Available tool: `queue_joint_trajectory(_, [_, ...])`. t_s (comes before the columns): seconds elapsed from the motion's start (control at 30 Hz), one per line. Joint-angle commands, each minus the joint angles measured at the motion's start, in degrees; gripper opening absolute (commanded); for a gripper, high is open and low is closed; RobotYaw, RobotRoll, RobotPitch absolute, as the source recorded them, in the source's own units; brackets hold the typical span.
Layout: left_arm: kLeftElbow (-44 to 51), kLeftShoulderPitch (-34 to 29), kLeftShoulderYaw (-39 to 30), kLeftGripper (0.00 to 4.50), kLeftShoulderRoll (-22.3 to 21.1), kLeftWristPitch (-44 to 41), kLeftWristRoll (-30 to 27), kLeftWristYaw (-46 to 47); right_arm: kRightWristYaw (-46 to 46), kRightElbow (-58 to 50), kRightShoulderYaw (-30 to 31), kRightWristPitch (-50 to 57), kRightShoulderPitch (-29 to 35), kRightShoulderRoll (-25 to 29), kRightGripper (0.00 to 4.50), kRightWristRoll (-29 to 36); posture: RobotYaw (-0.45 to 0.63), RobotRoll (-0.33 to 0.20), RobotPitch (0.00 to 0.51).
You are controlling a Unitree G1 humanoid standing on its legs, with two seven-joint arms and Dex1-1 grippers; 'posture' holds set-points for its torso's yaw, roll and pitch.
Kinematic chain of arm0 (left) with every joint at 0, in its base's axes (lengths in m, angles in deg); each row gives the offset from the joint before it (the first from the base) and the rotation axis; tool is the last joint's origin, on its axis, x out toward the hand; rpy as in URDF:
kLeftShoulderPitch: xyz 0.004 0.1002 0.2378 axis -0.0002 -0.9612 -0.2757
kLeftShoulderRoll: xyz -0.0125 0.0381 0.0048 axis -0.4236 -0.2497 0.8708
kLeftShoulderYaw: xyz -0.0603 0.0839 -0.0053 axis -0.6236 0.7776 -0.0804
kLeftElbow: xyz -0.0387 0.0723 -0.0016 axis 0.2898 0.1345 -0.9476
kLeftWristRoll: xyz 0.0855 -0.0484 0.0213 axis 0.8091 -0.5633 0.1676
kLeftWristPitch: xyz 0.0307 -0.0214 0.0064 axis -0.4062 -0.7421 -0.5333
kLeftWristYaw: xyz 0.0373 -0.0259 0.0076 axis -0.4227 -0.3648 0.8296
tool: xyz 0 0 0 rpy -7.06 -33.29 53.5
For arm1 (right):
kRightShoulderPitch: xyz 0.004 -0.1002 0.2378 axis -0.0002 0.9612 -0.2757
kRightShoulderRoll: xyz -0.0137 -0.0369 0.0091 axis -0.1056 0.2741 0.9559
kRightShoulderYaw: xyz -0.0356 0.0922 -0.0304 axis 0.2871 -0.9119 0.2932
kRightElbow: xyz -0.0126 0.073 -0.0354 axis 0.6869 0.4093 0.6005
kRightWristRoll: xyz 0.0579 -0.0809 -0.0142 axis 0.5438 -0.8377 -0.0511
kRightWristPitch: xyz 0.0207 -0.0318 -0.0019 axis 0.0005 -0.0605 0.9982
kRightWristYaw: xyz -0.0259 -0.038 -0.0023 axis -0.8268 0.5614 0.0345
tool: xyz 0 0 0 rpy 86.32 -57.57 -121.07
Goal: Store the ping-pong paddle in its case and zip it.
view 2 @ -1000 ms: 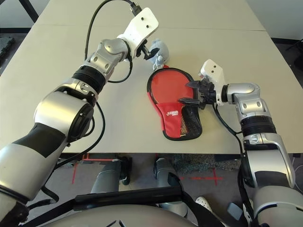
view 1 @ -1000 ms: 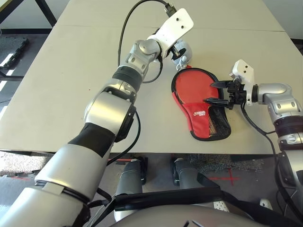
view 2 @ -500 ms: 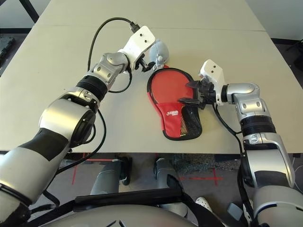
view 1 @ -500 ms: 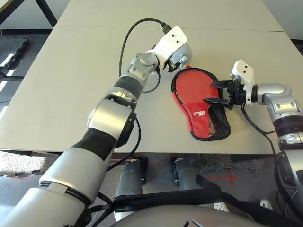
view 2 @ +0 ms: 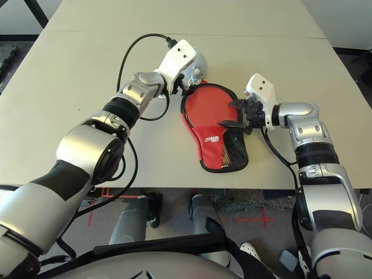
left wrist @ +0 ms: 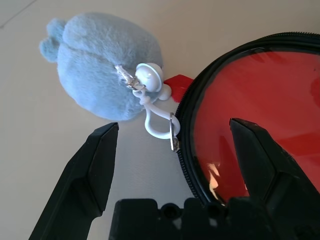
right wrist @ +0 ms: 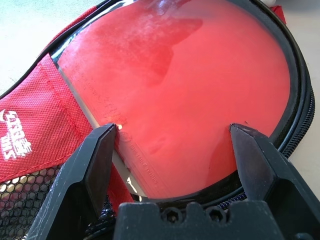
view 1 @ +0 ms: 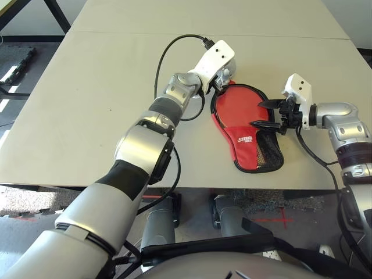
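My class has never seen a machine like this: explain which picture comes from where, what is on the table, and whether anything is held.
This is a two-armed robot. Two pictures come from its head, looking down; two come from its wrists, looking along the fingers. On the table lies a red and black case with a clear window showing the paddle's red face, and a pale blue plush beside it. The left pincer is open near the zip's edge; the right pincer is open over the case. Neither holds anything.
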Motion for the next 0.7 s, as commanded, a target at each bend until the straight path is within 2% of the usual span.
queue_joint_trajectory(0.03, [-1.3,-0.8,-1.0,4.45,0.7,-2.0,-1.1,-0.6,-1.0,2.7,3.8,1.5,3.7,-0.4,4.50,-3.7,-0.11,0.000,0.214])
queue_joint_trajectory(0.4, [-1.3,-0.2,-1.8,4.45,0.4,0.0,-1.0,1.9,-1.6,1.4,3.6,1.7,4.7,-0.2,4.50,-3.5,-0.12,0.000,0.217])
queue_joint_trajectory(0.57, [-0.3,-0.2,-0.1,4.45,-2.7,3.3,0.5,0.4,-2.0,0.7,3.5,2.0,5.2,-0.1,4.50,-3.2,-0.12,0.000,0.216])
queue_joint_trajectory(0.7, [1.5,-1.0,0.5,4.45,-5.6,5.1,0.1,-4.3,-2.2,0.9,3.5,1.8,5.1,-0.3,4.50,-3.3,-0.11,0.000,0.215])
